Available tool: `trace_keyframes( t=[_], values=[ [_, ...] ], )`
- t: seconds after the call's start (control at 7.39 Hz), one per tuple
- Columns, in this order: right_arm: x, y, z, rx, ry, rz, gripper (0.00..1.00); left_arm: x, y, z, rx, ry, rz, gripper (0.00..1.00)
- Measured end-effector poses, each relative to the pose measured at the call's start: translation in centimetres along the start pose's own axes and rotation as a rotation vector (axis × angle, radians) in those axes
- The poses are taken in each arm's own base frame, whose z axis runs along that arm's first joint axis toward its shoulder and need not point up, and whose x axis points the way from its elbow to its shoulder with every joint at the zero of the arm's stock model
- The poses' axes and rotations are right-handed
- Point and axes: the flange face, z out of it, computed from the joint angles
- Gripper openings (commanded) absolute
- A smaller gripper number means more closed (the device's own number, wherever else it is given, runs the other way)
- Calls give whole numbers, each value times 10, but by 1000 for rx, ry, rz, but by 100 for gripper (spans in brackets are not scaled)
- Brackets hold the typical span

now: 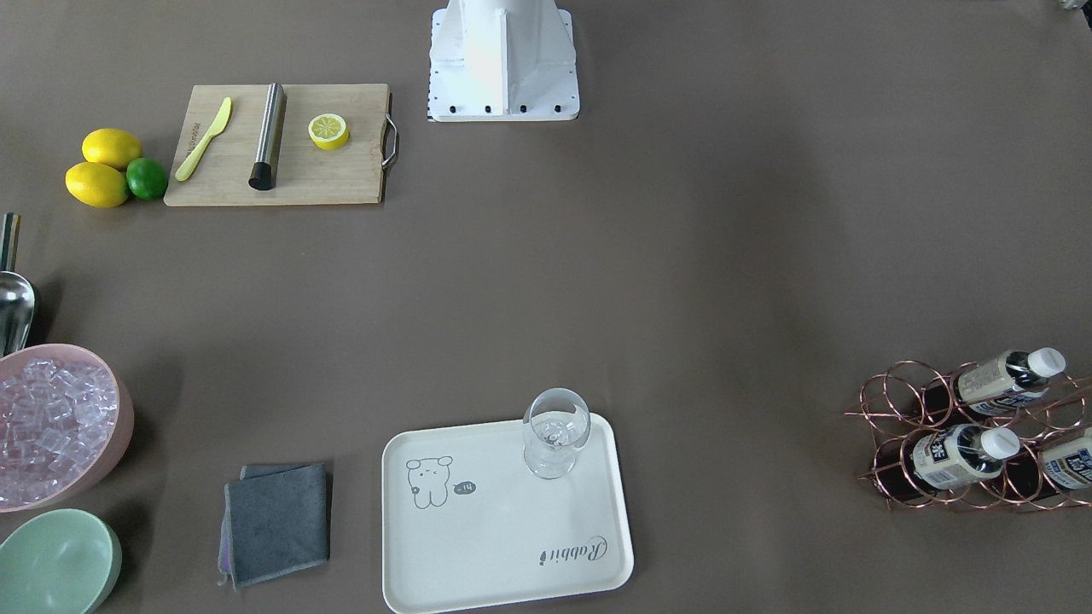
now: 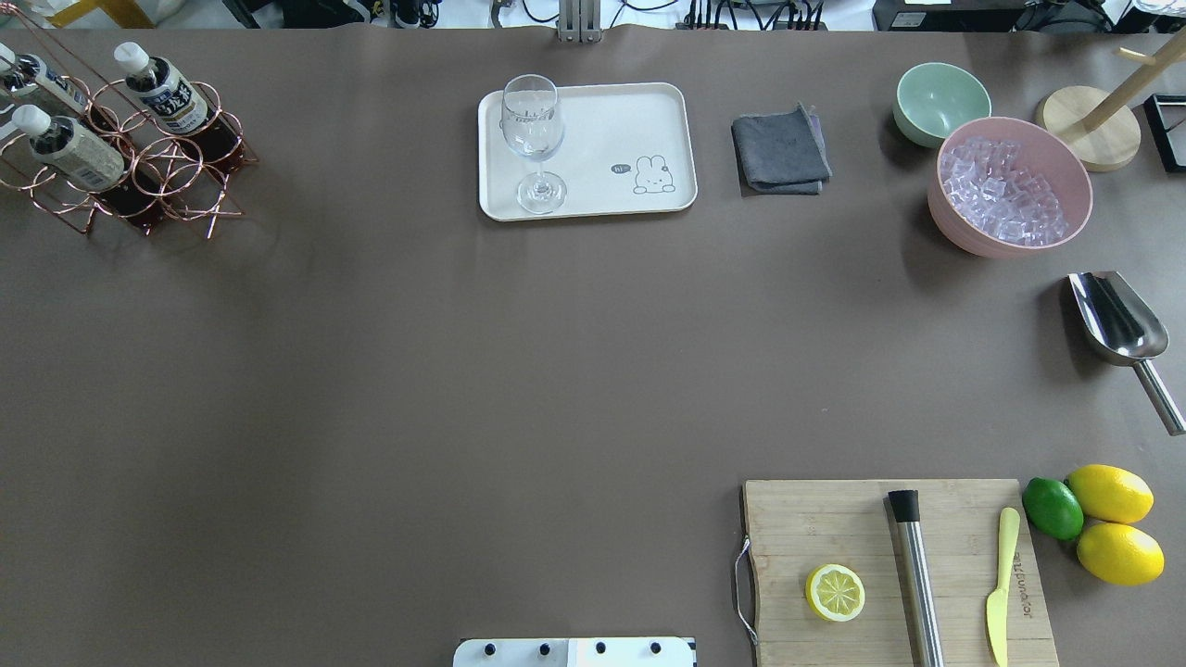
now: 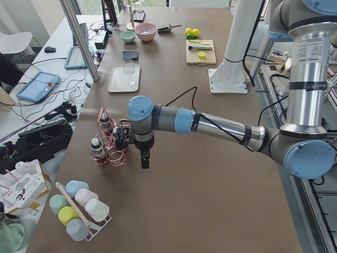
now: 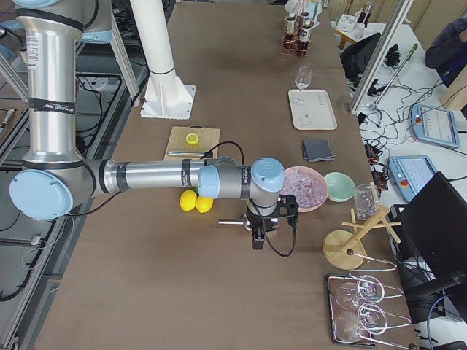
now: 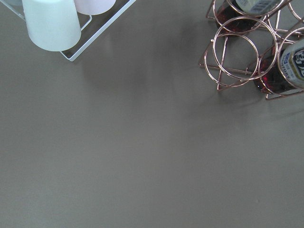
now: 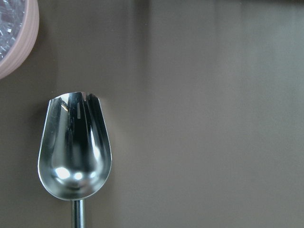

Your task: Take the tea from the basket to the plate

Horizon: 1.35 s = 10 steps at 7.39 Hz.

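Note:
Three tea bottles lie in a copper wire basket (image 2: 176,176) at the table's far left: one (image 2: 165,93), one (image 2: 69,148) and one partly cut off (image 2: 37,83). The basket also shows in the front view (image 1: 904,401). The cream plate (image 2: 602,120), also in the front view (image 1: 503,529), holds a wine glass (image 2: 533,139). My left gripper (image 3: 144,158) hangs over bare table beside the basket (image 3: 108,142); whether it is open I cannot tell. My right gripper (image 4: 257,237) hangs above a metal scoop (image 6: 76,147); its state I cannot tell. Neither wrist view shows fingers.
A pink bowl of ice (image 2: 1010,185), a green bowl (image 2: 938,100) and a grey cloth (image 2: 780,150) stand right of the plate. A cutting board (image 2: 834,519) carries a lemon half, a steel rod and a knife, with lemons and a lime (image 2: 1053,508) beside it. A cup rack (image 3: 79,208) stands near the basket.

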Motion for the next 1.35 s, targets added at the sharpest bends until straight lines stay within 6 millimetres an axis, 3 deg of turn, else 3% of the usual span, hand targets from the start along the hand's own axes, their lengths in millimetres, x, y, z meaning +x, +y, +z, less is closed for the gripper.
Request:
trace_keyframes(
  t=[0.95,1.35],
  values=[
    [1,0,1,-2,2,3,100,-3,-9,-1,-8,24,-28,98],
    [0,0,0,0,2,3,100,15,-42,-24,-49,15,-94,98]
  ],
)
